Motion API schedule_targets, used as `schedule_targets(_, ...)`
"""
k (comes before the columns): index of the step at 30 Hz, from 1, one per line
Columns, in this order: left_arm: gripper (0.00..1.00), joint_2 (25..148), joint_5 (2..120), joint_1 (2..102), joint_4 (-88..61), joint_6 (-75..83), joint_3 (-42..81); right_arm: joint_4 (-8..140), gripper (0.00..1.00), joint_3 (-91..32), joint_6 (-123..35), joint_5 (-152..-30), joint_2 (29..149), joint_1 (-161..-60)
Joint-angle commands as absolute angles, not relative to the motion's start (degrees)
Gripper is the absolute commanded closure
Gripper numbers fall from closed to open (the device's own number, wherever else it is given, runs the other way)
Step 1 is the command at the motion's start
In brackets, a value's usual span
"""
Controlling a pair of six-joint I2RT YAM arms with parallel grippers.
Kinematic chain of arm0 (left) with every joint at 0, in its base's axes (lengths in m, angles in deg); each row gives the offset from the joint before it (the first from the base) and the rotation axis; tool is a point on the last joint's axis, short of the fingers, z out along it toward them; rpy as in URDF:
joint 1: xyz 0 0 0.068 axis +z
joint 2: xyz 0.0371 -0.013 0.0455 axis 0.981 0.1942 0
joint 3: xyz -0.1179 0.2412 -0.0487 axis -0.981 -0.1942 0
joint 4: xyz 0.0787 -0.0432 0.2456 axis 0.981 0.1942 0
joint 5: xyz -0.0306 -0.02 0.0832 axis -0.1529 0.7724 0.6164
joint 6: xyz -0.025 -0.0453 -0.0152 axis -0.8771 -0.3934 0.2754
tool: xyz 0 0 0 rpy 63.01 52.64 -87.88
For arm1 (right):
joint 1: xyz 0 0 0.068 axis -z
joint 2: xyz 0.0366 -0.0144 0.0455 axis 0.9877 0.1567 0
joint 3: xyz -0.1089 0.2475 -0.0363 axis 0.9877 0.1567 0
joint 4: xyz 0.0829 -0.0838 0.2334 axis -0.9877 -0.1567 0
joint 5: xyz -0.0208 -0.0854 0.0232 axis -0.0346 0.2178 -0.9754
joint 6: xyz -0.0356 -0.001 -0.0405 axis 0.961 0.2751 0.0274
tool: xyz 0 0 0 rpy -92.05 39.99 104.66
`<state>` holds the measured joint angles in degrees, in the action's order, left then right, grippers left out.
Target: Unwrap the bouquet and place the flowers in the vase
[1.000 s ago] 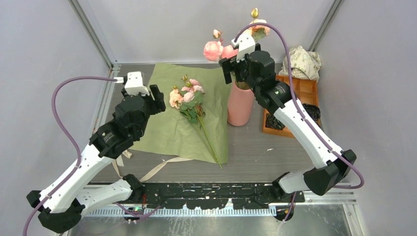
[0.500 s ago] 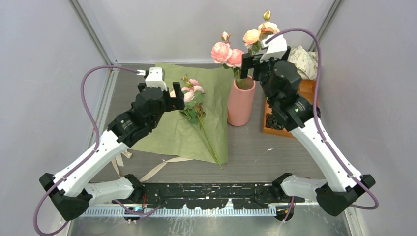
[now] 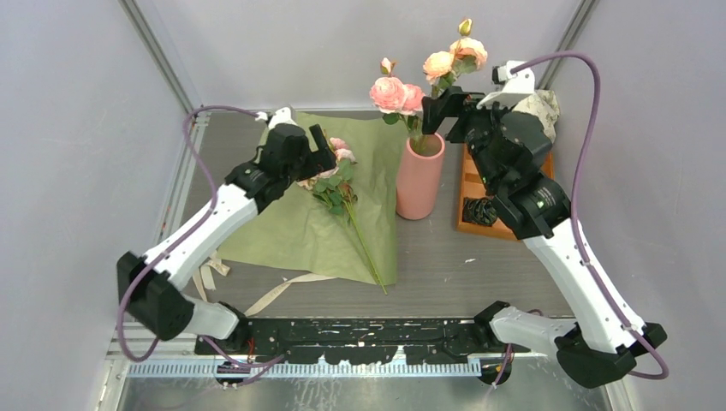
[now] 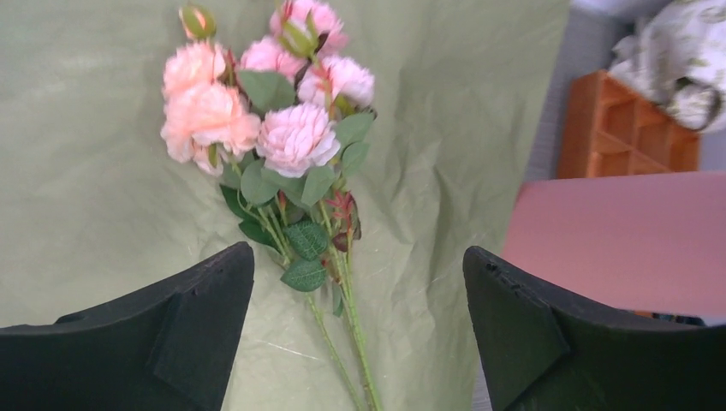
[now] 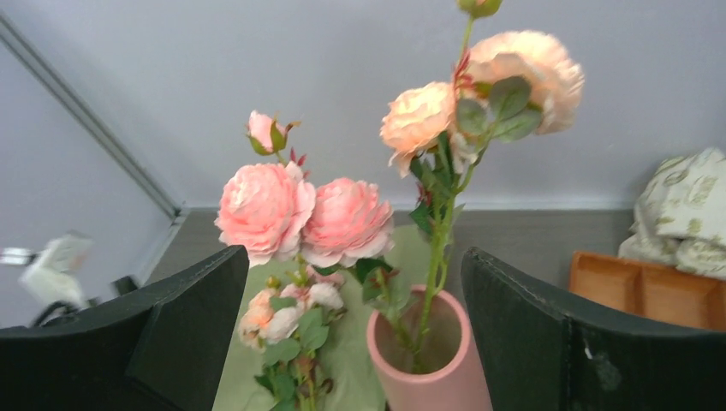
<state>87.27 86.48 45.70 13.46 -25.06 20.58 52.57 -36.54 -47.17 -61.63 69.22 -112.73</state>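
The bouquet's paper (image 3: 291,231) lies unfolded on the table, olive green side up. On it rest some of the flowers (image 3: 330,171), pink roses on leafy stems (image 4: 282,128). My left gripper (image 3: 310,152) hovers open well above their stems (image 4: 358,325), touching nothing. The vase (image 3: 419,184), a salmon-pink cylinder (image 5: 428,377), stands upright to the right of the paper with other pink and peach roses (image 3: 402,92) standing in it (image 5: 295,210). My right gripper (image 3: 445,107) is open beside those blooms, level with them and to their right (image 5: 355,334), holding nothing.
An orange compartment tray (image 3: 479,184) with a black item (image 3: 481,210) sits right of the vase. Crumpled white printed paper (image 3: 535,107) lies at the back right. A beige ribbon (image 3: 274,291) trails off the paper's near edge. Enclosure walls and metal posts stand close around.
My left arm has reached forward and right over the roses on the paper, its jaws widening. My right gripper has drawn back to the right from the vase, leaving the stems standing inside.
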Motion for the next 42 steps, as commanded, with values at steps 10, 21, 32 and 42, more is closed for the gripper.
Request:
schedule_targets(10, 0.35, 103.7, 74.2, 50.0, 22.4, -46.6, 20.2, 39.4, 0.01, -38.7, -61.7, -73.3, 76.8, -112.8)
schedule_targets(21, 0.61, 112.9, 65.8, 51.3, 19.9, -49.5, 16.8, 39.9, 0.00, -36.2, -61.9, -72.4, 76.6, -112.9)
schedule_targets(32, 0.59, 114.8, 66.5, 51.1, 17.2, -49.6, 15.7, 40.0, 0.01, -36.1, -62.1, -73.5, 76.5, -112.9)
schedule_targets(42, 0.59, 107.7, 69.1, 49.4, 19.5, -49.4, 16.8, 40.2, 0.00, -36.6, -62.4, -75.0, 76.5, -112.9)
